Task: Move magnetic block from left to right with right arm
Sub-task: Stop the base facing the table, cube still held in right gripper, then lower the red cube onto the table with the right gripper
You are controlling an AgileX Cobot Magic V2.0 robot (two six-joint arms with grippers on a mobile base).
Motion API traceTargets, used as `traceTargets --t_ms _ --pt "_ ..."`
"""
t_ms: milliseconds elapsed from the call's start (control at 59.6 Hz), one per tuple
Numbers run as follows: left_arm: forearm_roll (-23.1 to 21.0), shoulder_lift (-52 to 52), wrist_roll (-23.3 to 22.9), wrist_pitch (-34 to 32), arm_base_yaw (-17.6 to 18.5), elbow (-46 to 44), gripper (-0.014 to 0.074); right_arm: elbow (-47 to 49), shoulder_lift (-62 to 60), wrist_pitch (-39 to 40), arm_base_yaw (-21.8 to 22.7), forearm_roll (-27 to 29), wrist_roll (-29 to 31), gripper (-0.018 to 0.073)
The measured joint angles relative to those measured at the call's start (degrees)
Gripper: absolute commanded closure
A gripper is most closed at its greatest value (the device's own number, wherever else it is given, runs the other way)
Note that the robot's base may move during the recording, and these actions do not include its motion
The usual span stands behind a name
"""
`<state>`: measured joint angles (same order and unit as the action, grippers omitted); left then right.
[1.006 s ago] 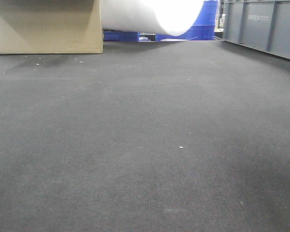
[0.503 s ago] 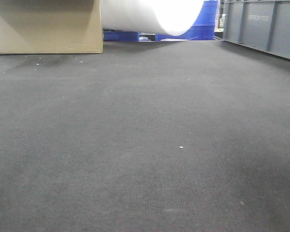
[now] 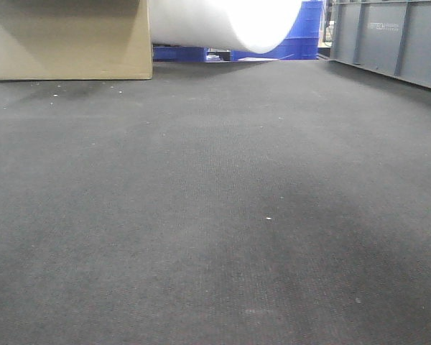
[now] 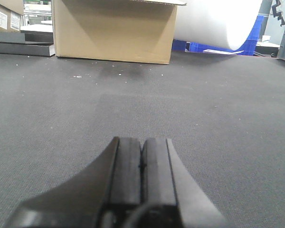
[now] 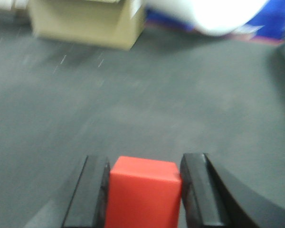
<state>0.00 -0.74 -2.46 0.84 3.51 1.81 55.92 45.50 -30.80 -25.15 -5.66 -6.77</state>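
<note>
the small matte red magnetic cube (image 5: 143, 194) is sitting squarely between the black right gripper's (image 5: 145, 190) fingers, which are clamping its sides, while the black left gripper (image 4: 142, 164) is resting fully closed and empty.

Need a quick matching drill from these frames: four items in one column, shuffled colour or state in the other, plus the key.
Column A
1. red block
2. left gripper
3. cardboard box
4. crate

Column B
a. grey, at the far right edge of the mat
b. shut, nothing between the fingers
c. held between the right gripper's fingers
d. tan, standing at the far end of the mat

Pairs: 1-c, 2-b, 3-d, 4-a
</note>
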Motion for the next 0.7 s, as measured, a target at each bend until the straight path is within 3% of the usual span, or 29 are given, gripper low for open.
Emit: traceTargets --t_ms 101,369,570,704 --pt "0.0 0.0 0.0 0.0 0.0 0.0 0.0713 5.9 9.6 -3.5 -3.5 2.9 4.0 0.0333" --pt "0.0 0.0 0.0 0.0 0.0 0.0 0.0713 17.8 31.9 -11.7 -10.8 4.6 5.2 0.0333" --pt "0.0 0.0 0.0 0.0 0.0 0.0 0.0713 23.1 44.8 -12.4 -11.8 10.6 5.3 0.0333" --pt "0.0 0.0 0.0 0.0 0.0 0.0 0.0713 23.7 50.7 -12.3 -11.8 11.6 5.3 0.0333"
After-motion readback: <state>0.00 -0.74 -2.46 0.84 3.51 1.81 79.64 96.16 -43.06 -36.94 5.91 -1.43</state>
